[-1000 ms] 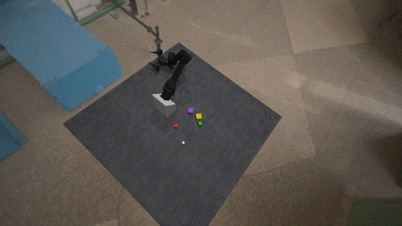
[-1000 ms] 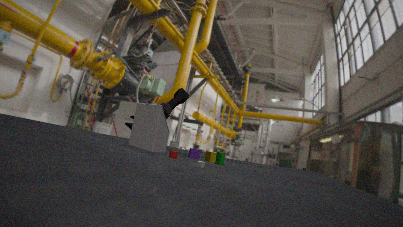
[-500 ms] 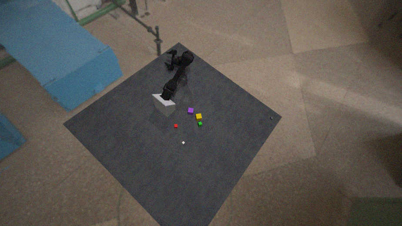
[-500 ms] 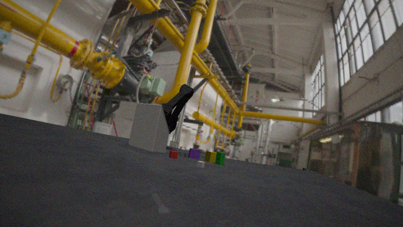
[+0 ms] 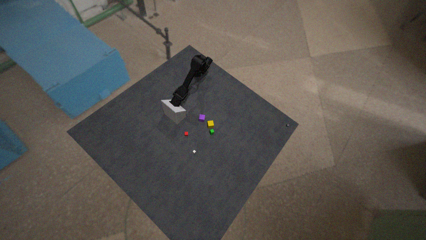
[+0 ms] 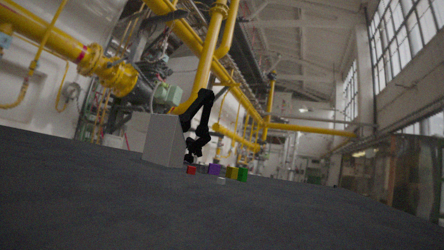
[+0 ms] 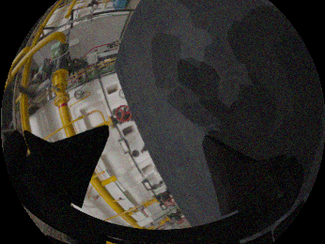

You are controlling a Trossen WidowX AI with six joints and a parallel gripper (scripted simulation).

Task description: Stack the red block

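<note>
The red block (image 5: 186, 133) lies on the dark worktop (image 5: 167, 184), out in front of the grey base box (image 5: 174, 111) and well apart from the green tower (image 5: 211, 131). From the top view the tower shows only its upper face, so its height cannot be read there; in the exterior view the green tower (image 6: 242, 174) looks about as tall as the yellow block (image 6: 231, 172) just beside it, though whether it is 1 piece or several cannot be made out.

The yellow block (image 5: 210, 123) stands just beside the tower, and the purple block (image 5: 201, 117) is near them. A small white block (image 5: 194, 151) lies apart, closer to the camera.

The arm (image 5: 190, 77) reaches back from the base box, away from the blocks. In the top view its folded links cover the hand. In the exterior view the hand (image 6: 189, 157) hangs low behind the base box's right edge, and the box seems to cut off part of it. The fingers stand wide apart with nothing between them. In the wrist view 2 dark finger shapes (image 7: 56, 168) frame the bottom of the picture, the right one nearly lost against the worktop (image 7: 207, 84), and no block appears there.

A tiny dark speck (image 5: 287, 124) near the worktop's right corner is too small to identify.
</note>
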